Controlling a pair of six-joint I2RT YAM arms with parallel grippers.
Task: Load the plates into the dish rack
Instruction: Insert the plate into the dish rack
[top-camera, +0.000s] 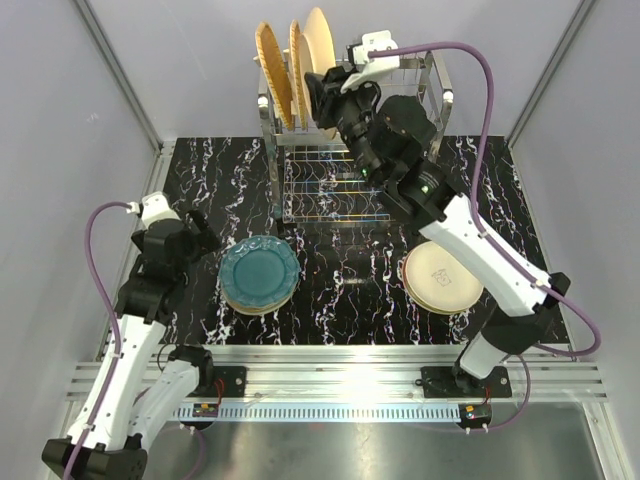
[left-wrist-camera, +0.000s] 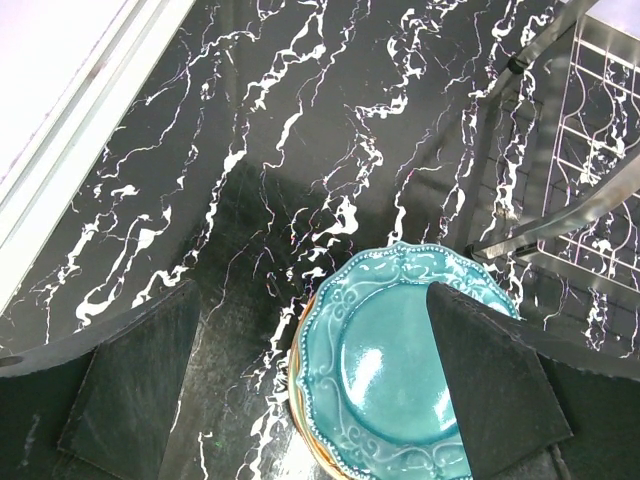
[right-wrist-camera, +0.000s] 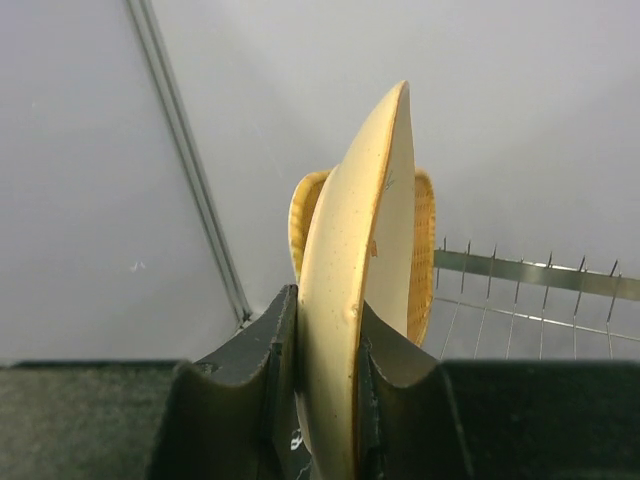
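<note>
At the dish rack's (top-camera: 330, 195) top tier, right gripper (right-wrist-camera: 325, 340) pinches the upright cream plate's (right-wrist-camera: 350, 250) rim between both fingers. Left gripper (left-wrist-camera: 312, 300) fingers spread wide; teal plate (left-wrist-camera: 390, 370) lies below the gap.

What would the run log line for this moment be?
right hand: shut on cream plate at dish rack | left hand: open near teal plate

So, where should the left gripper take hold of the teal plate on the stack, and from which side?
Probably at its beaded rim, on the edge facing the left gripper, coming in low from the plate's left. The teal plate lies flat on top of other plates, so only its raised edge offers a lip: one finger above, one below. The gripper is open.
</note>
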